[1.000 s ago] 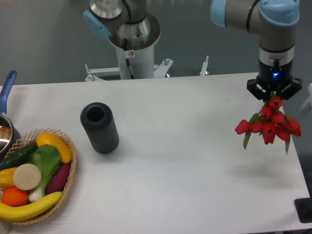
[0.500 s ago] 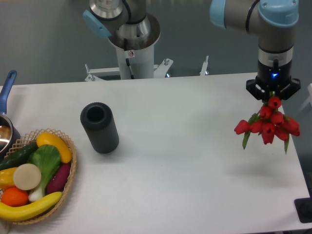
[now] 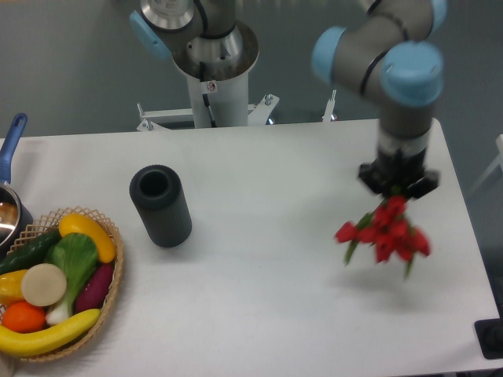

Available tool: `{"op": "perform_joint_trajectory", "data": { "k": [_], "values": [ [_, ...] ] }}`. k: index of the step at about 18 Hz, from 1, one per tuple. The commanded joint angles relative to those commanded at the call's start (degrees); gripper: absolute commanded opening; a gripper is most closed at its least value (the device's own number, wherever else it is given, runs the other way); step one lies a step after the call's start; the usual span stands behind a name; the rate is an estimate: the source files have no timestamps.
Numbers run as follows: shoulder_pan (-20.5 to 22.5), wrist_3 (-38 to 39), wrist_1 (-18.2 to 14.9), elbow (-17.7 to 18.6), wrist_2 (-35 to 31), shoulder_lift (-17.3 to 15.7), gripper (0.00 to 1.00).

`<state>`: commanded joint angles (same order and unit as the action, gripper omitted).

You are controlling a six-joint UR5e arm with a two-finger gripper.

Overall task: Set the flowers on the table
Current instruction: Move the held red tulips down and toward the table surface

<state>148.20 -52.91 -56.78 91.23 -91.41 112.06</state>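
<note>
The flowers (image 3: 385,233) are a bunch of red tulip buds with green leaves, hanging heads-down from my gripper (image 3: 398,188) at the right of the white table (image 3: 275,267). The gripper is shut on the stems, which are hidden between its fingers. The buds hang a little above the tabletop and cast a faint shadow on it. The image of the arm and the flowers is blurred by motion.
A dark grey cylinder vase (image 3: 160,205) stands left of centre. A wicker basket of vegetables (image 3: 55,280) sits at the front left corner, with a blue-handled pot (image 3: 9,196) behind it. The arm's base column (image 3: 212,78) stands behind the far edge.
The gripper with the flowers has moved left and toward the front of the table, lower than before. The vase and basket have not moved.
</note>
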Motion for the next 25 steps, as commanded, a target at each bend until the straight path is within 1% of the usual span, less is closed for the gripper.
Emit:
{"op": "perform_joint_trajectory", "data": {
  "k": [2, 5, 8, 10, 13, 14, 16, 18, 20, 22, 23, 25],
  "values": [
    [-1.4, 0.1, 0.2, -0.3, 0.3, 1.3, 0.0],
    [-1.9, 0.1, 1.7, -0.2, 1.6, 2.8, 0.0],
    [-1.9, 0.1, 1.8, 0.0, 4.0, 3.1, 0.0],
    [-1.9, 0.1, 1.7, 0.2, 4.0, 3.2, 0.0],
    [-1.8, -0.2, 1.7, 1.8, 4.0, 3.2, 0.0],
    [-1.8, -0.3, 1.7, 1.8, 4.0, 3.5, 0.03],
    [-1.7, -0.4, 1.8, 1.7, 4.1, 4.1, 0.04],
    [-1.7, -0.4, 1.8, 1.1, 5.5, 5.4, 0.08],
    [-1.7, -0.3, 1.8, 1.1, 6.8, 6.1, 0.11],
    [-1.7, -0.4, 1.8, 1.0, 6.9, 6.4, 0.2],
    [-1.7, -0.4, 1.9, 1.0, 7.1, 6.4, 0.29],
    [-1.7, 0.0, 2.9, 1.2, 7.2, 6.7, 1.0]
  ]
}}
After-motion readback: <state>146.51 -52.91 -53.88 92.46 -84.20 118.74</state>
